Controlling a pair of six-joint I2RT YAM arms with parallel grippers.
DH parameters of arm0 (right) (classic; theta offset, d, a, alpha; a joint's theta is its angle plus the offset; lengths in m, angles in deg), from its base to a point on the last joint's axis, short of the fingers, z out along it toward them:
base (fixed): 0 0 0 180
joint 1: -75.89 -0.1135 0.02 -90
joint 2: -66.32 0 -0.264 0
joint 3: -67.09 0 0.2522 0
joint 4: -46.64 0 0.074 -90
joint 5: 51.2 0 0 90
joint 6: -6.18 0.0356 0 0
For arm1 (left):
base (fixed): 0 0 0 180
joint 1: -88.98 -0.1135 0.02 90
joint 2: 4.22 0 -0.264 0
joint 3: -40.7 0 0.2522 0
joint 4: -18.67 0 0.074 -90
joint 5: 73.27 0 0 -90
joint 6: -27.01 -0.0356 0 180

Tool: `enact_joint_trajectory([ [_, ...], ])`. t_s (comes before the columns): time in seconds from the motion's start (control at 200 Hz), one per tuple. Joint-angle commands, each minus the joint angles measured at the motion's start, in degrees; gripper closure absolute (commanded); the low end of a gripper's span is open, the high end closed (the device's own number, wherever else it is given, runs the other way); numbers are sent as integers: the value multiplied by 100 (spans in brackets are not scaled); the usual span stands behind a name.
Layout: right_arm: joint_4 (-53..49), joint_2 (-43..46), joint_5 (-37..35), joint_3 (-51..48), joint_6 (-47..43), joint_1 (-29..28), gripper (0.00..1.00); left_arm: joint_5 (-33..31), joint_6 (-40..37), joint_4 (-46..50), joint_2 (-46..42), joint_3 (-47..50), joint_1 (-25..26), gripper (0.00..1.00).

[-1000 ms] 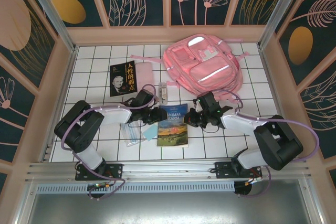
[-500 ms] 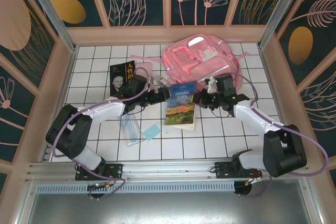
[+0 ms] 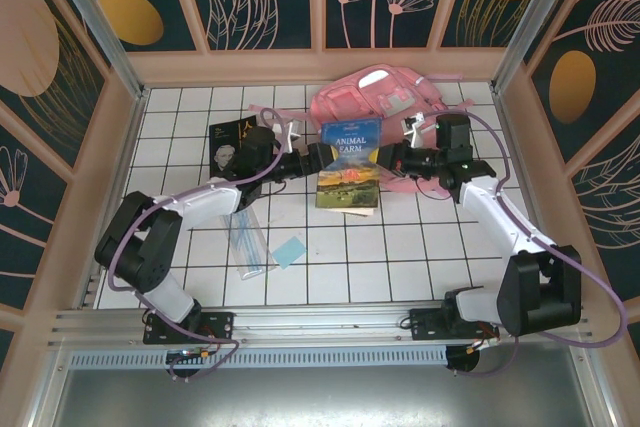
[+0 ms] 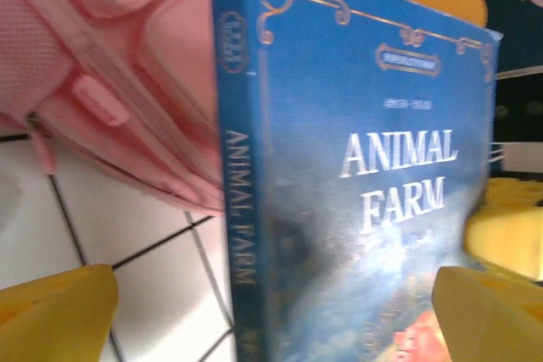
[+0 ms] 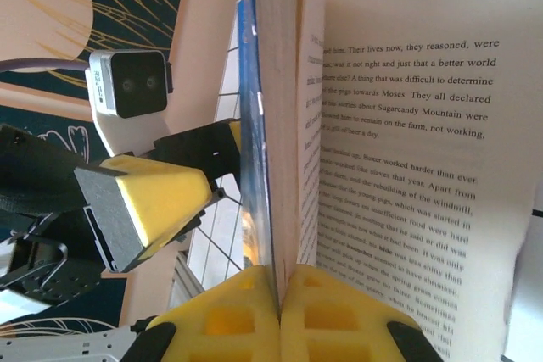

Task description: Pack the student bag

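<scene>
The student bag (image 3: 388,97), a big soft pink backpack, lies at the back of the tiled table, and its pink side also shows close up (image 4: 102,82). In front of it a blue "Animal Farm" book (image 3: 348,161) is held up, tilted. My right gripper (image 3: 392,160) is shut on its front cover and a few leaves (image 5: 280,294), so the remaining pages (image 5: 407,167) fall open. My left gripper (image 3: 312,157) stands open at the book's spine side. Its yellow fingertips (image 4: 51,315) straddle the spine (image 4: 242,209) without touching it.
A dark-covered book (image 3: 232,143) lies at the back left beside my left arm. A clear plastic sleeve (image 3: 250,245) and a light blue slip (image 3: 290,250) lie on the near tiles. Patterned walls enclose the table on three sides.
The book rose from flat on the near tiles and travelled back to the bag's front. Both arms reached away with it. The left gripper opened.
</scene>
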Motion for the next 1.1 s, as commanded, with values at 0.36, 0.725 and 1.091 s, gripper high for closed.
enact_joint_trajectory([
  [0.36, 1496, -406, 10, -56, 196, 34, 100, 1011, 1475, -2372, 313, 269, -22, 86],
  [0.725, 1317, 58, -2171, -543, 1710, -241, 1, -1980, 1383, -1591, 59, -29, -24, 100],
  [1.091, 4572, -392, -2598, -1525, 3394, -1598, 1, -3103, 2422, -3579, 655, -139, 179, 100],
])
